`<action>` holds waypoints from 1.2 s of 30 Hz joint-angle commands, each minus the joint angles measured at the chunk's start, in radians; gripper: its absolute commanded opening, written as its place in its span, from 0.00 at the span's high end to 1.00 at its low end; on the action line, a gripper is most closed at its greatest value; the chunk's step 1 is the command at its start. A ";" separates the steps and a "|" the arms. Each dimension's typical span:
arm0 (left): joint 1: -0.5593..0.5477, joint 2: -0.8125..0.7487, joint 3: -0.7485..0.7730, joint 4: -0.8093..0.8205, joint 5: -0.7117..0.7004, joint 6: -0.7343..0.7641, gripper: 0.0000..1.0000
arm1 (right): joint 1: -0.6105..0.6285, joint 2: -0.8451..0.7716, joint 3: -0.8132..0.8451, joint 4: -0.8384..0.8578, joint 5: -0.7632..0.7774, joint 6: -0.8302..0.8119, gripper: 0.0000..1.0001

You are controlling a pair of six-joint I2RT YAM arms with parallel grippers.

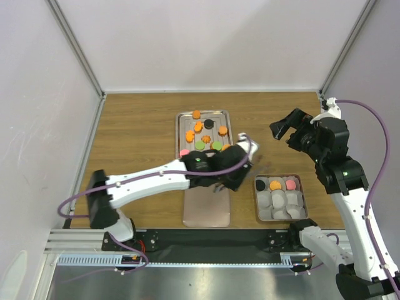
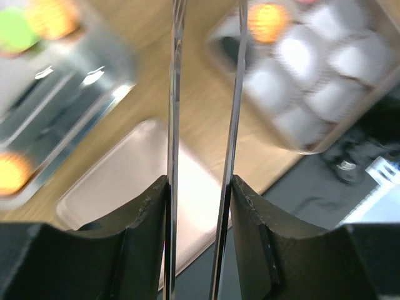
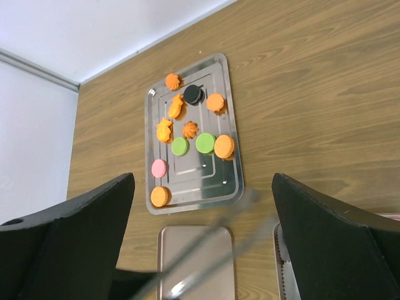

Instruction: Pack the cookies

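Observation:
Several cookies (image 1: pixel 200 130), orange, green, pink and black, lie on a steel tray (image 1: pixel 180 134); they also show in the right wrist view (image 3: pixel 194 128). A black, an orange and a pink cookie (image 1: pixel 275 184) sit in the far row of the small square box (image 1: pixel 303 199). My left gripper (image 1: pixel 230 167) is shut on metal tongs (image 1: pixel 244 139), whose blades (image 2: pixel 174 94) run up between my fingers (image 2: pixel 144 225). Their tips are out of the left wrist view, between tray and box. My right gripper (image 1: pixel 289 128) is open and empty, raised above the table's right side.
A flat pinkish lid (image 1: pixel 207 209) lies near the front edge below the tray, also in the right wrist view (image 3: pixel 187 250). The box's other cells hold pale paper cups (image 1: pixel 279 203). White walls enclose the table on three sides.

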 commanded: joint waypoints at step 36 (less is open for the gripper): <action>0.466 -0.394 -0.539 -0.126 -0.044 -0.055 0.48 | 0.057 0.089 -0.141 0.193 -0.088 -0.007 0.00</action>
